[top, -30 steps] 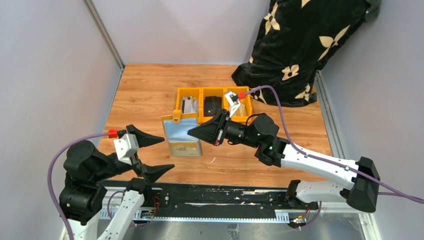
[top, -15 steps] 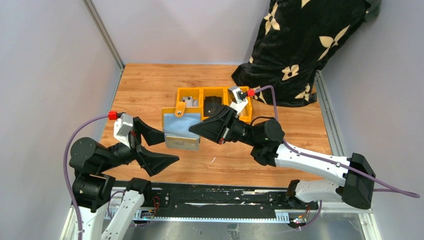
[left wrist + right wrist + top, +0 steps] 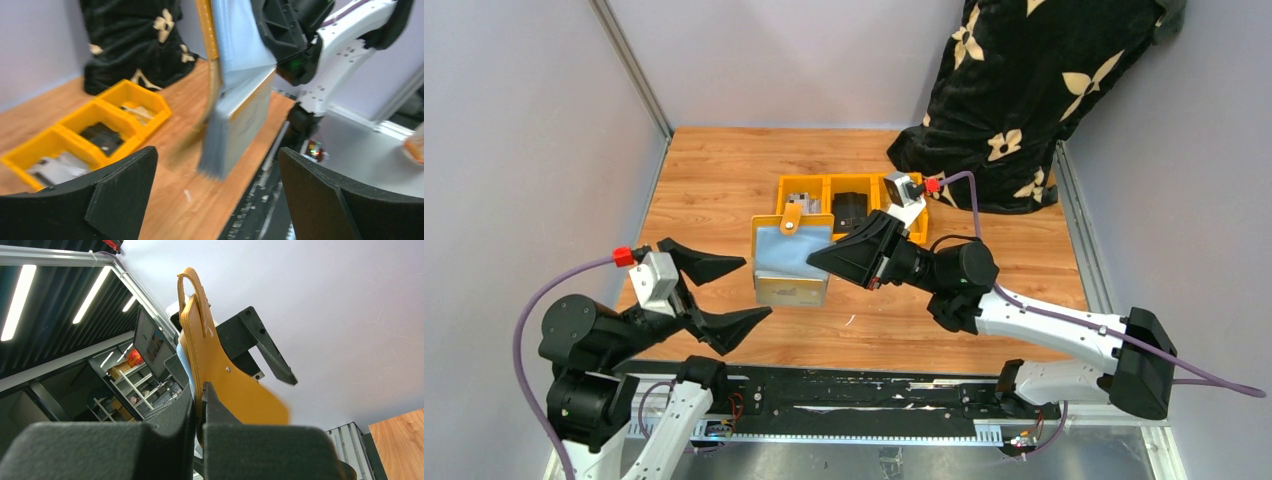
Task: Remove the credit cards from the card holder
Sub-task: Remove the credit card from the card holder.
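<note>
My right gripper (image 3: 834,262) is shut on the mustard-tan card holder (image 3: 792,262) and holds it open above the table's middle, snap tab up. Its grey-blue lining and the edges of the pale cards (image 3: 216,150) face my left arm in the left wrist view. In the right wrist view the tan cover (image 3: 220,370) is pinched between the jaws of that gripper (image 3: 201,395). My left gripper (image 3: 739,295) is open and empty, just left of the holder and not touching it; its fingers (image 3: 120,192) frame the holder's lower edge.
An orange-yellow three-bin tray (image 3: 829,185) stands behind the holder, with a black wallet (image 3: 849,208) in its middle bin. A black floral cloth bag (image 3: 1024,90) leans in the back right corner. Grey walls close the left and right sides.
My right gripper has lifted and tilted the holder slightly up and right. My left arm rose slightly, its jaws staying open.
</note>
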### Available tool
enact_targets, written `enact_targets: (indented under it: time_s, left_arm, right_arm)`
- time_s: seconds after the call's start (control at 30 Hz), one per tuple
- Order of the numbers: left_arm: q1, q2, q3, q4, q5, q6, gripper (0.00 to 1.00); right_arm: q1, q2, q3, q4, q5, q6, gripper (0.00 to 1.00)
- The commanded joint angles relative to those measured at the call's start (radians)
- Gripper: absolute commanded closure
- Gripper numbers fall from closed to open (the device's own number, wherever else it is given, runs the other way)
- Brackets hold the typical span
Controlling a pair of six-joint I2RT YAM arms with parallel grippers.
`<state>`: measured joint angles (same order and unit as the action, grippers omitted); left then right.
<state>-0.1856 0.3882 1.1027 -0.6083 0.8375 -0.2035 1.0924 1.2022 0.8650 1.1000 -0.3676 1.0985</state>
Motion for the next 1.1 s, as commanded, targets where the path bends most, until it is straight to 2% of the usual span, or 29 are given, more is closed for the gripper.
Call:
enact_targets:
  time_s: [0.0, 0.1, 0.2, 0.27, 0.3, 0.33, 0.4, 0.53, 0.57, 0.7, 0.8, 0.83, 0.9, 0.97, 1.03, 1.07]
  left_arm:
    - [0.0, -0.016, 0.054, -0.108, -0.065, 0.186, 0.0]
    - [0.0, -0.021, 0.051, -0.091, -0.051, 0.169, 0.0]
    - [0.0, -0.015, 0.048, -0.041, 0.029, 0.088, 0.0]
    - [0.0, -0.003, 0.011, 0.05, 0.192, -0.058, 0.0]
    - [0.0, 0.004, -0.017, 0.128, 0.275, -0.185, 0.0]
    - [0.0, 0.005, -0.05, 0.217, 0.346, -0.247, 0.0]
    - [0.0, 0.001, -0.101, 0.358, 0.391, -0.393, 0.0]
    - [0.0, -0.002, -0.117, 0.352, 0.396, -0.404, 0.03]
    - [0.0, -0.001, -0.124, 0.346, 0.38, -0.404, 0.07]
    - [0.0, 0.003, -0.159, 0.308, 0.272, -0.428, 0.38]
    - [0.0, 0.015, -0.168, 0.295, 0.205, -0.443, 0.71]
    - [0.0, 0.02, -0.164, 0.276, 0.185, -0.419, 0.83]
    - [0.0, 0.028, -0.144, 0.199, 0.155, -0.342, 0.99]
    - [0.0, 0.035, -0.118, 0.137, 0.161, -0.252, 1.0]
    - [0.0, 0.049, -0.081, 0.041, 0.173, -0.13, 1.0]
    - [0.0, 0.058, -0.057, -0.032, 0.174, -0.045, 1.0]
  right_arm:
    - [-0.01, -0.043, 0.011, 0.032, -0.026, -0.013, 1.0]
    - [-0.009, -0.012, 0.03, 0.065, -0.055, 0.019, 1.0]
    - [-0.009, 0.016, 0.032, 0.119, -0.06, 0.05, 1.0]
    - [-0.01, 0.031, 0.04, 0.135, -0.065, 0.059, 1.0]
    - [-0.009, 0.037, 0.047, 0.141, -0.069, 0.06, 1.0]
    - [-0.009, 0.04, 0.049, 0.143, -0.068, 0.06, 1.0]
    - [-0.008, 0.039, 0.054, 0.143, -0.067, 0.054, 1.0]
    - [-0.006, 0.029, 0.058, 0.137, -0.052, 0.028, 1.0]
    - [-0.004, 0.027, 0.057, 0.138, -0.046, 0.023, 1.0]
    - [0.012, 0.031, 0.056, 0.141, -0.037, -0.014, 1.0]
    - [0.017, 0.042, 0.052, 0.12, -0.055, -0.041, 0.99]
    - [0.016, 0.041, 0.048, 0.104, -0.06, -0.055, 0.97]
    - [0.013, 0.034, 0.048, 0.043, -0.087, -0.1, 0.9]
    - [0.007, 0.024, 0.065, -0.063, -0.137, -0.175, 0.77]
    - [0.003, -0.002, 0.107, -0.242, -0.19, -0.298, 0.52]
    - [0.002, -0.009, 0.14, -0.359, -0.211, -0.386, 0.48]
